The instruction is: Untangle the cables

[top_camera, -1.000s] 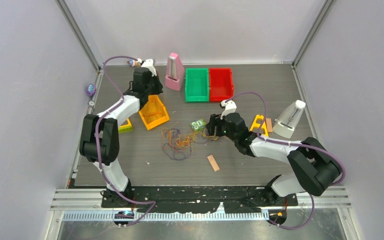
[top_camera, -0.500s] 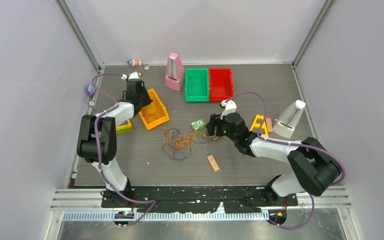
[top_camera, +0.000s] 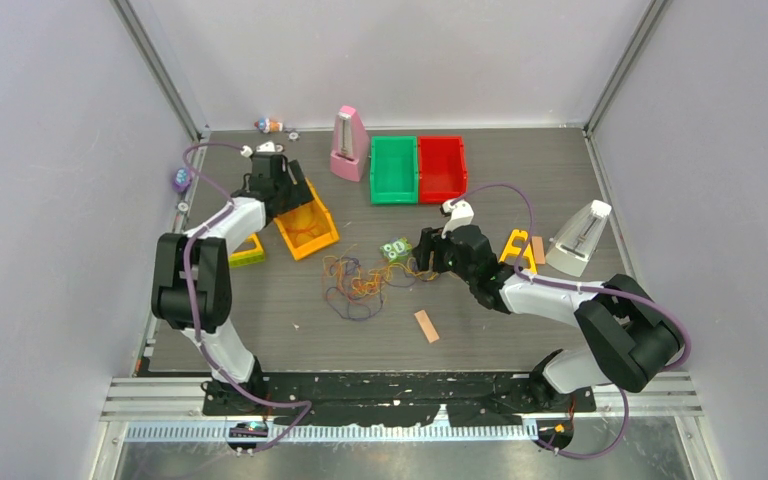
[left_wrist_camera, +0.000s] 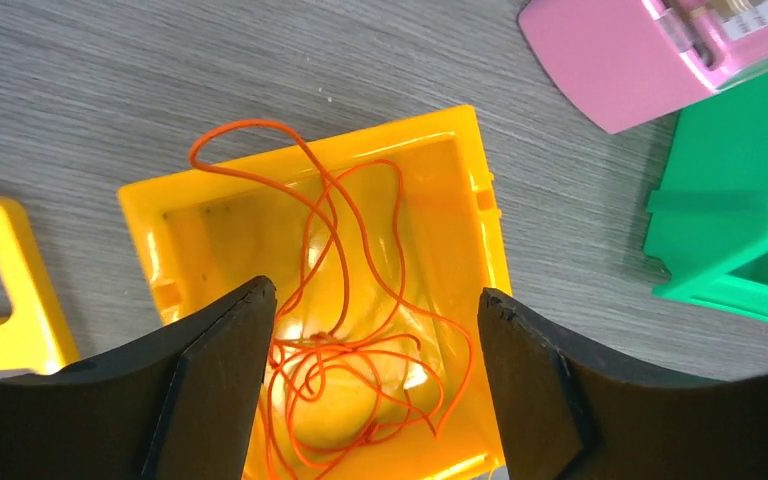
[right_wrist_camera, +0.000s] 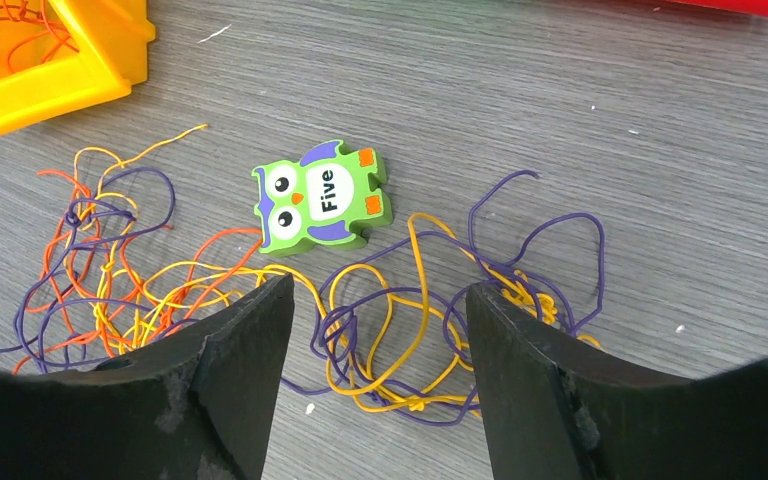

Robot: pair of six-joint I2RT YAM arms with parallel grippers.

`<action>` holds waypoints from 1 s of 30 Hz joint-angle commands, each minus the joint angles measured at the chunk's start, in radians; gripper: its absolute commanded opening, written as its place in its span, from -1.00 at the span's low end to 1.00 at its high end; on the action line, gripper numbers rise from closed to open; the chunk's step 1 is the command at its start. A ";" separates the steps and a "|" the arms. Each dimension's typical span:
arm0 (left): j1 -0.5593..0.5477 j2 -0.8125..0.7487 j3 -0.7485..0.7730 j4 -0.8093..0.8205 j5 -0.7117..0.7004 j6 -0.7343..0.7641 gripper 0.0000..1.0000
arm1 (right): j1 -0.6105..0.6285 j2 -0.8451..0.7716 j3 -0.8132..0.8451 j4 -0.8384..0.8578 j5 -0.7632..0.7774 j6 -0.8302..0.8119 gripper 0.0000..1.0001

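The cables [right_wrist_camera: 340,325] lie in an orange, yellow and purple tangle on the table [right_wrist_camera: 660,150] beside a green owl puzzle piece [right_wrist_camera: 322,196]. One orange cable [left_wrist_camera: 320,340] lies apart in the orange bin [left_wrist_camera: 465,200]. The right gripper [right_wrist_camera: 377,290] hangs wide open and empty over the tangle, the left gripper [left_wrist_camera: 372,295] likewise over the bin.
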 commanded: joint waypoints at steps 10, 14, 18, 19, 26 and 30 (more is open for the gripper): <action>-0.010 -0.146 0.049 -0.116 -0.032 0.066 0.25 | -0.002 -0.038 0.002 0.042 0.017 -0.002 0.39; -0.010 -0.066 0.139 -0.172 -0.072 0.073 0.15 | -0.002 -0.044 -0.002 0.044 0.019 -0.005 0.39; -0.006 -0.038 0.199 -0.211 -0.166 0.081 0.11 | -0.002 -0.048 -0.006 0.041 0.030 -0.009 0.39; -0.003 -0.037 0.207 -0.217 -0.176 0.081 0.12 | -0.002 -0.049 -0.006 0.041 0.030 -0.010 0.39; 0.036 0.005 0.267 -0.236 -0.159 0.071 0.14 | -0.004 -0.050 -0.006 0.041 0.035 -0.011 0.39; 0.047 0.061 0.316 -0.254 -0.140 0.064 0.10 | -0.005 -0.045 -0.003 0.041 0.032 -0.010 0.39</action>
